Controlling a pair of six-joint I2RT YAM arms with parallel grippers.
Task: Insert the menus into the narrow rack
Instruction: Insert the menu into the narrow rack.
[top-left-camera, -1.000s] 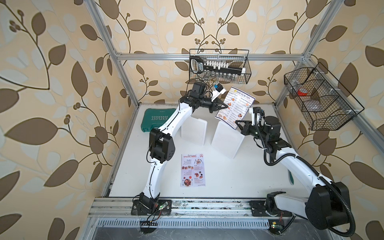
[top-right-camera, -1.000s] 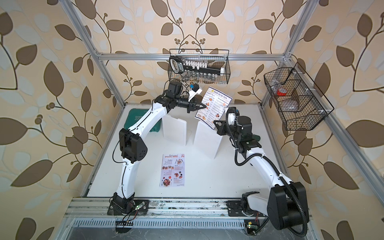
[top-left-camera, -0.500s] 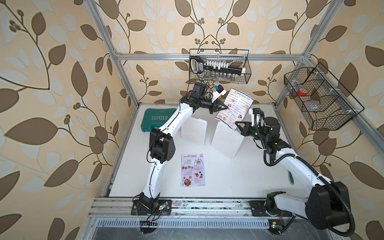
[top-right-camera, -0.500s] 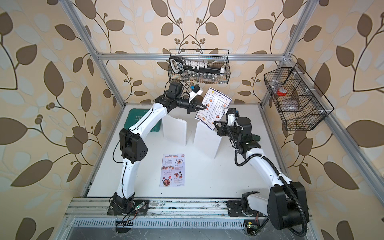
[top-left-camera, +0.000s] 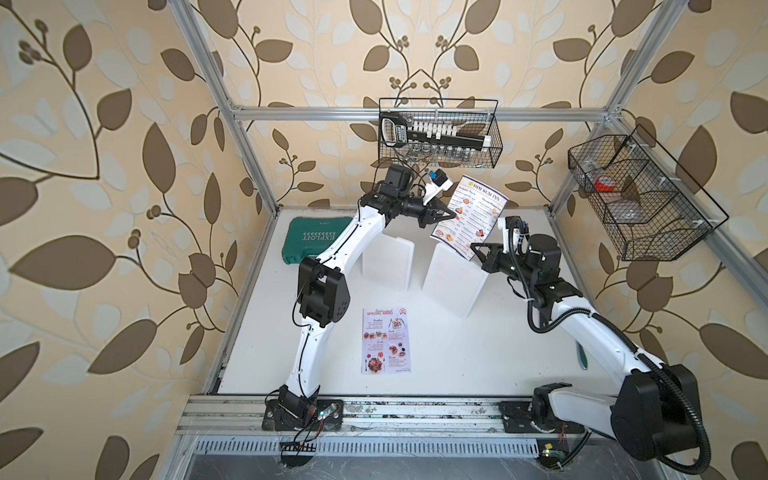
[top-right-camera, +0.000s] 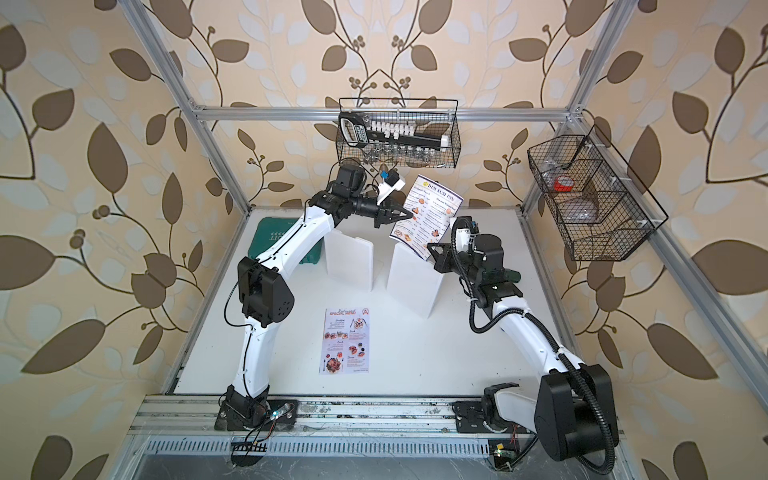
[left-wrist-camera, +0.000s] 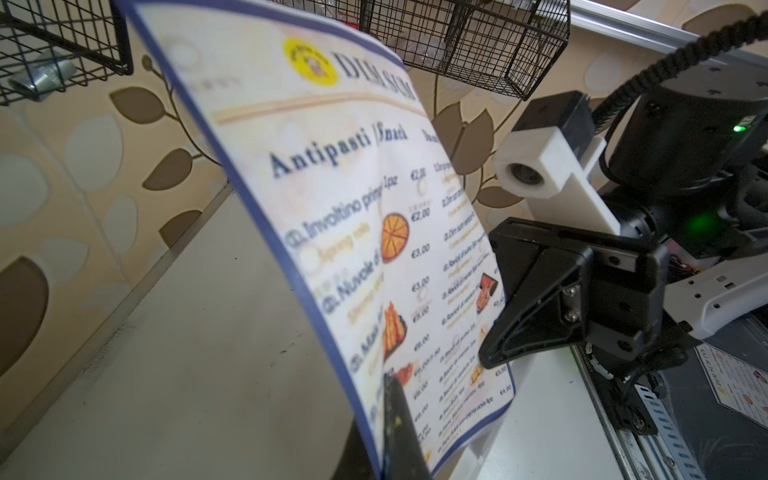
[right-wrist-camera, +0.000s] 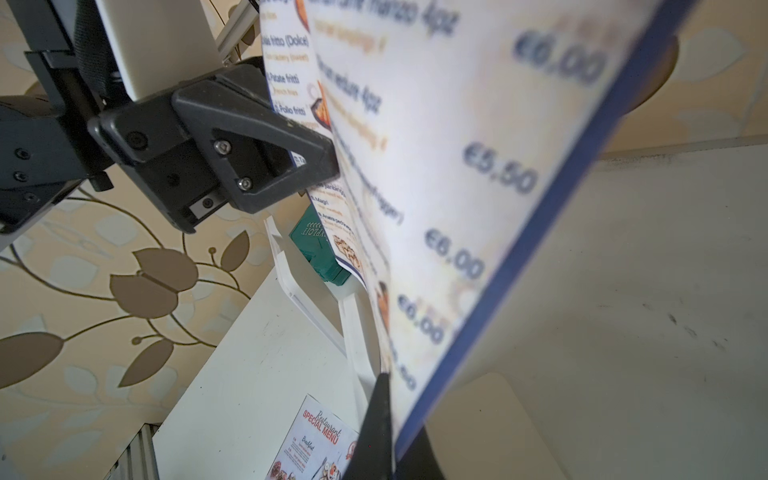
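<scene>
The thin navy-bordered "Dim Sum Inn" menu (top-left-camera: 473, 216) hangs tilted in the air at the far middle, just above the right one of two upright white rack blocks (top-left-camera: 455, 282). The left gripper (top-left-camera: 452, 215) is clenched on its left edge and the right gripper (top-left-camera: 474, 249) on its lower right corner (both pinch the paper). The white-pink "Special Menu" sheet (top-left-camera: 387, 340) lies flat on the white table (top-left-camera: 478, 353), near and well apart. A green plastic case (top-left-camera: 316, 241) lies at the far left.
</scene>
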